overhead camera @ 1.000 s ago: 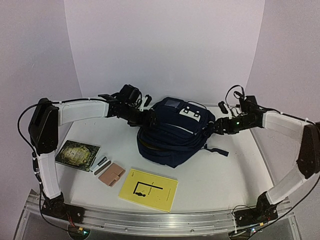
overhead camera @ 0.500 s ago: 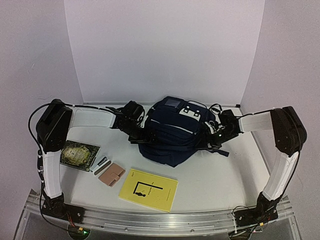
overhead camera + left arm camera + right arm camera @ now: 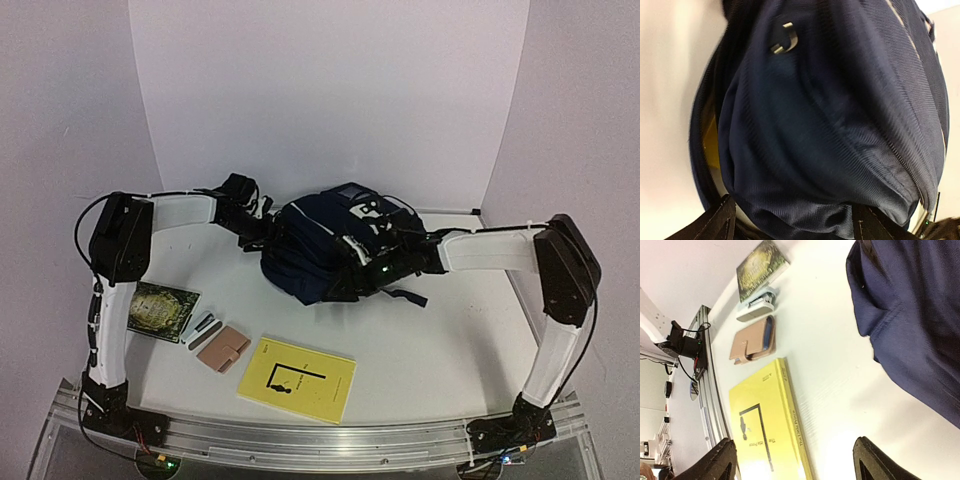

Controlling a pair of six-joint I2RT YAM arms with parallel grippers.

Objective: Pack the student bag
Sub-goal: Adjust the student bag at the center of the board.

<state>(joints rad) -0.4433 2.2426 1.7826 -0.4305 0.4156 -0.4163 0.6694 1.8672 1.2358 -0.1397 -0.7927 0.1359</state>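
Yellow book [image 3: 297,378], tan wallet [image 3: 223,348], green book [image 3: 156,309] and perhaps a stapler [image 3: 203,328] lie nearby.

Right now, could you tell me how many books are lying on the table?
2: a dark green book at the left, and a yellow book in front of the student bag. Others may be hidden inside it.
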